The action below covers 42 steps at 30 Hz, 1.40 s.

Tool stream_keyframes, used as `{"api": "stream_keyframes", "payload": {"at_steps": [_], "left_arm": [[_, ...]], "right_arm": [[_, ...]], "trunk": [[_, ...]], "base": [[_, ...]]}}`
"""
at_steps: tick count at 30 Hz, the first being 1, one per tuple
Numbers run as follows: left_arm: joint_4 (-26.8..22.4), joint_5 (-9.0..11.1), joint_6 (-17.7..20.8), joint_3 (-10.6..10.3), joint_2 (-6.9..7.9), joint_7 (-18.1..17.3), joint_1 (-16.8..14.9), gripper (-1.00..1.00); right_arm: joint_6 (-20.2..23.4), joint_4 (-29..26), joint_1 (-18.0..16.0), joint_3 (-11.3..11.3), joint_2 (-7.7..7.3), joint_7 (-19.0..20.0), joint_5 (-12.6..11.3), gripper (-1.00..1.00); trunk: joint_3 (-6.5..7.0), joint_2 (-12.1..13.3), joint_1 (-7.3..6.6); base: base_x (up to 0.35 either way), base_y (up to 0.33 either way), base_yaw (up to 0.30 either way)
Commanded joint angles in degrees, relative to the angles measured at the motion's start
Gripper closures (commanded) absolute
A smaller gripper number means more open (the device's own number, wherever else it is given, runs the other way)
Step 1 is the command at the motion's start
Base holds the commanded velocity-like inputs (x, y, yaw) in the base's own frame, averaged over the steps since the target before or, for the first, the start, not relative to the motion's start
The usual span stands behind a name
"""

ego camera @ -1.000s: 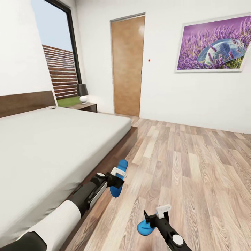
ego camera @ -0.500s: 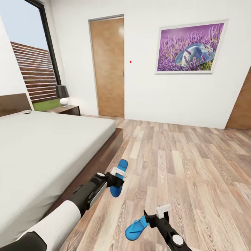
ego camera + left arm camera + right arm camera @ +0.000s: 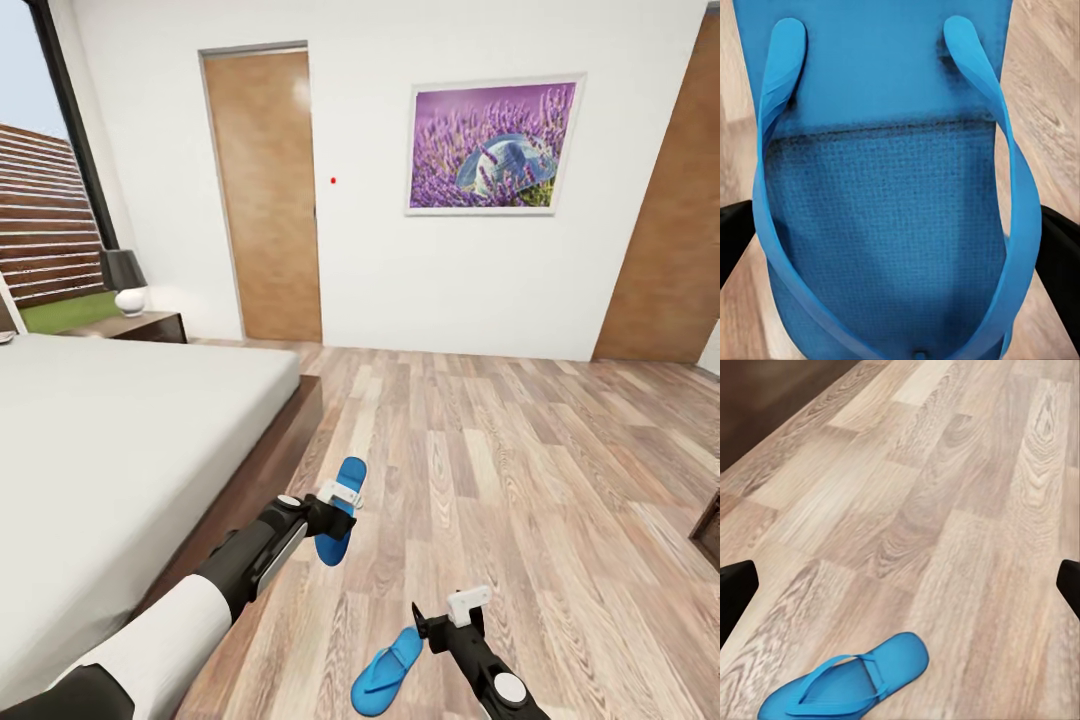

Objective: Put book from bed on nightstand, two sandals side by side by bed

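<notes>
My left gripper [image 3: 336, 514] is shut on one bright blue sandal [image 3: 343, 508], held above the wood floor beside the bed [image 3: 120, 440]. In the left wrist view that sandal [image 3: 892, 210] sits strap side up between the black fingers [image 3: 733, 240]. The other sandal [image 3: 387, 670] lies flat on the floor, just to the left of my right gripper [image 3: 440, 628]. The right gripper [image 3: 900, 592] is open with nothing between its fingers, and this sandal [image 3: 847, 682] lies on the planks below it. The nightstand [image 3: 135, 326] stands beyond the bed. The book's edge just shows on the bed at the left edge of the head view.
A black-shaded lamp [image 3: 124, 280] stands on the nightstand. On the far wall are a wooden door [image 3: 265, 195] and the lavender picture [image 3: 492, 146]. A second wooden panel [image 3: 665, 230] is at the right. A dark furniture corner [image 3: 708, 525] juts in at the right edge.
The whole view has swung to the right, so the bed and door sit further left. The floor sandal now shows in full, left of the right gripper. Both arms keep their pose.
</notes>
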Motion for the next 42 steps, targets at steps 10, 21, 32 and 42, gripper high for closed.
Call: {"api": "stream_keyframes", "payload": {"at_steps": [10, 21, 32, 42], "left_arm": [[-0.1, 0.6, 0.4, 0.0, -0.03, 0.1, 0.0, 1.00], [-0.1, 0.6, 0.4, 0.2, -0.03, 0.2, 0.0, 1.00], [-0.1, 0.6, 0.3, 0.3, -0.03, 0.2, 0.0, 1.00], [-0.4, 1.0, 0.2, 6.5, -0.15, 2.6, 0.0, 1.00]], "right_arm": [[-0.2, 0.1, 0.0, 0.1, 0.02, 0.2, -0.9, -1.00], [-0.3, 0.1, 0.0, 0.2, 0.02, 0.2, -0.9, -1.00], [-0.2, 0.1, 0.0, 0.1, 0.02, 0.2, -0.9, -1.00], [15.6, 0.3, -5.1, -0.6, 0.00, -8.8, -1.3, -1.00]], "trunk": [[-0.03, 0.0, 0.00], [0.26, 0.0, 0.00], [0.50, 0.0, 0.00], [0.06, 0.0, 0.05]], "base": [[0.024, 0.007, -0.020], [0.232, 0.201, -0.219], [0.250, -0.004, -0.148], [0.092, 0.046, -0.003]]}}
